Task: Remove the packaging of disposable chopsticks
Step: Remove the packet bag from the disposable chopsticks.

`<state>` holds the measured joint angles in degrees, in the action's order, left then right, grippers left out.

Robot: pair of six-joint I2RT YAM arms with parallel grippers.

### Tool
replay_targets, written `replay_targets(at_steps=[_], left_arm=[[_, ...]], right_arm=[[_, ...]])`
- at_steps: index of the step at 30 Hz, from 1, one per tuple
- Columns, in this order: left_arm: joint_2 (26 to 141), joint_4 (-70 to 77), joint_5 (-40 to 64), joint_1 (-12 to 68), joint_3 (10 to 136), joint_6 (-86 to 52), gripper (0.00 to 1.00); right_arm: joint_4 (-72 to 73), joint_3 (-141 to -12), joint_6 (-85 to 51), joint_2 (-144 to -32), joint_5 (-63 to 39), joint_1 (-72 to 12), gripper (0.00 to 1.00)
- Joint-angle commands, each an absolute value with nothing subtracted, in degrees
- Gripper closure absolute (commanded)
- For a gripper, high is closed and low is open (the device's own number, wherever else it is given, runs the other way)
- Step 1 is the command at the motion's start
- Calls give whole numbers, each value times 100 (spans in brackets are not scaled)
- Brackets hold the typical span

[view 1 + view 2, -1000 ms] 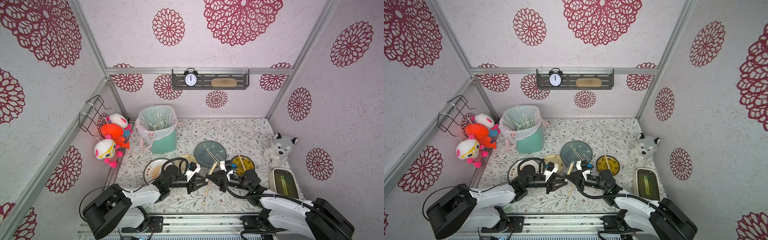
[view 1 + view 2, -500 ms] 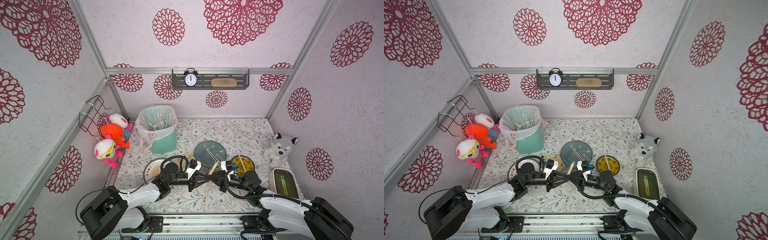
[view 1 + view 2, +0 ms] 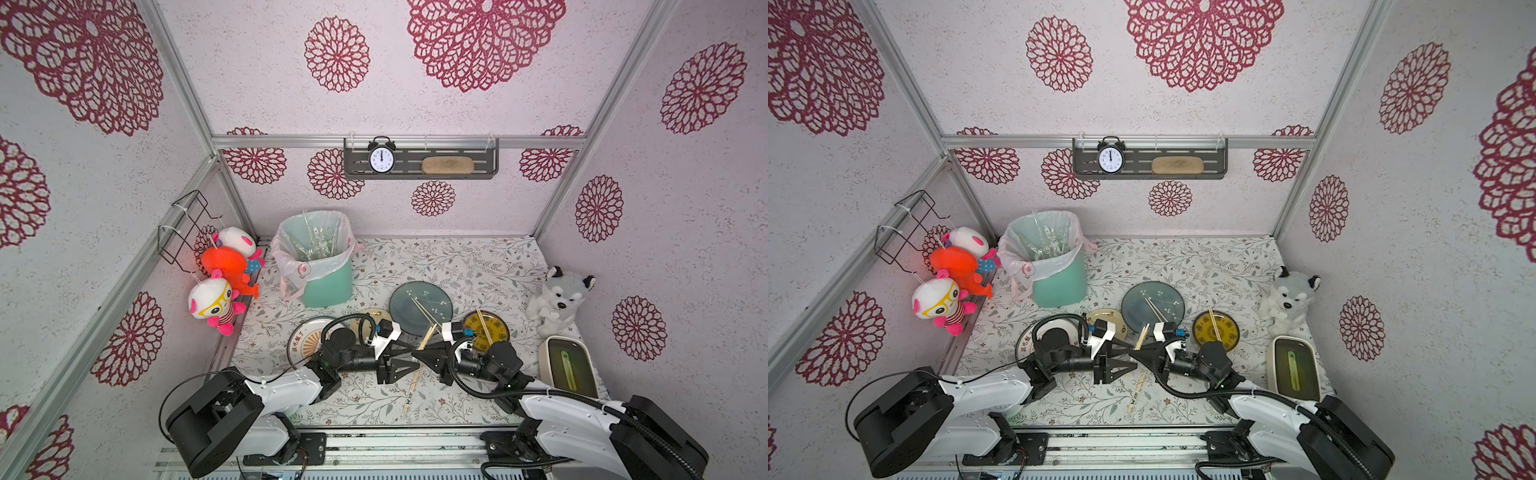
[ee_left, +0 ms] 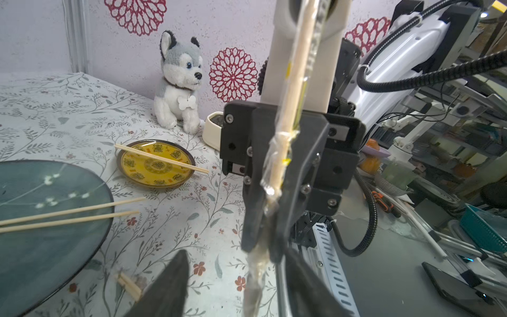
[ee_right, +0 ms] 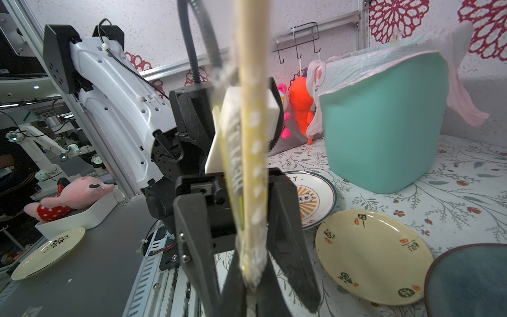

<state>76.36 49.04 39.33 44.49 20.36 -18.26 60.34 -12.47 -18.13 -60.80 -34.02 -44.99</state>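
Enclosure: Pale walls (image 3: 457,104) with red flower medallions closed in a table (image 3: 457,266) under a leaf-print cloth.

Top views, completed work: One bare pair of disposable chopsticks (image 3: 424,309) lay across the dark plate (image 3: 438,296). A second bare pair (image 3: 1214,324) lay across the yellow plate (image 3: 1229,336). Clear discarded sleeves (image 3: 318,245) stood in the teal bin (image 3: 328,289).

Top views, work in hand: The left gripper (image 3: 417,360) and right gripper (image 3: 1131,352) met tip to tip above the cloth, in front of the dark plate. The held pair (image 3: 428,337) slanted up between them.

Top views, work waiting: A further pair (image 3: 1136,392), apparently sleeved, lay on the cloth toward the front edge.

Left wrist view: The right gripper's jaws were closed on the packaging (image 4: 269,186), pinching crumpled clear sleeve at the lower end of the held pair. Whether the sticks themselves sat inside the pinch could not be told. A limp tail of sleeve hung below the pinch. The left gripper's own fingers (image 4: 170,288) stood wide apart.

Right wrist view: The left gripper's jaws were spread, one on each side of the sleeved pair, gripping nothing. The cream plate (image 5: 370,258) and the white plate (image 5: 318,197) showed no sticks on their visible parts.

Progress: Judged about half done. Two pairs were stripped and plated. The held pair was in its sleeve, and the pair on the cloth was untouched.
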Motion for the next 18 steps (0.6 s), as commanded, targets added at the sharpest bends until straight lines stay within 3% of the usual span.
replay_targets(at_steps=[1,8,9,12,17,18], left_arm=[[7602,5036,3809,4474,1835,-1793,25],[7336,4522,3484,4465,1648,-1560,27],[7339,4534,3535,4466,1652,-1551,30],[7441,4629,3688,4466,1718,-1611,57],[7649,4913,3786,4474,1805,-1718,63],[7684,4909,3795,4474,1829,-1720,68]], right_arm=[[6173,-1293,-1811,-5864,-3280,-4534,100],[5938,-1384,-1767,-5596,-3221,-4532,100],[5924,-1389,-1758,-5586,-3209,-4535,100],[5946,-1389,-1765,-5648,-3252,-4531,100],[6036,-1337,-1819,-5713,-3296,-4535,100],[6063,-1314,-1828,-5699,-3275,-4534,100]])
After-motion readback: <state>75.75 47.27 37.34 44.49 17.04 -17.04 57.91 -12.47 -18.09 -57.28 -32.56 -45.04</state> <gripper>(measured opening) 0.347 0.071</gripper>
